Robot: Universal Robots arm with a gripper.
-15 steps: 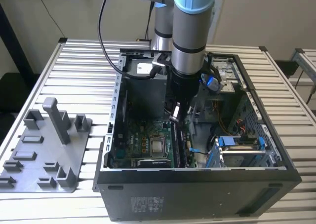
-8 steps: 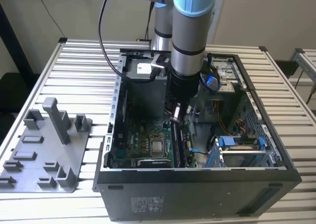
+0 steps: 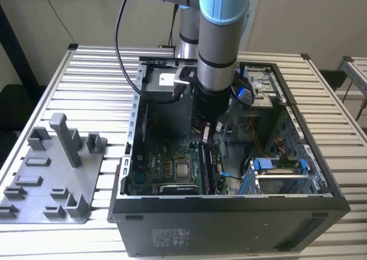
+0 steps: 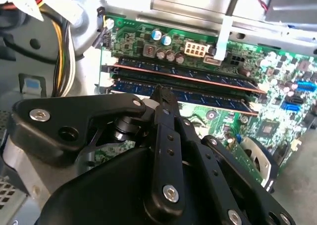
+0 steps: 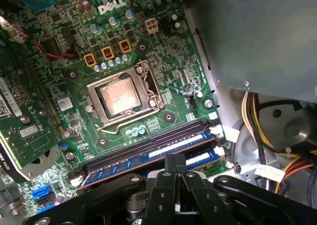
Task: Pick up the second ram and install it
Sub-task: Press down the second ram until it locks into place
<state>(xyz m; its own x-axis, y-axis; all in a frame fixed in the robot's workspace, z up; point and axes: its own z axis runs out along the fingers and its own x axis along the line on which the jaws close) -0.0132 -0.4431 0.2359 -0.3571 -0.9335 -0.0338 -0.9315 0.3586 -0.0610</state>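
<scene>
Second ram (image 5: 148,160), we see, sits lengthwise in its motherboard (image 5: 163,61) slot inside the open computer case (image 3: 229,225), with our end effector (image 5: 174,161) closed to a narrow tip pressing on its top edge, seemingly seating it.

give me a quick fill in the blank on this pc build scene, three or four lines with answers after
1. The gripper is inside an open computer ____.
2. Its fingertips sit right at the second ram, which lies in a slot on the green ____.
3. In the first wrist view, the square metal-framed part beside the slots is the CPU ____.
4. In the exterior view, the grey fixture tray lies on the table at the case's ____.

Answers: case; motherboard; socket; left
</scene>
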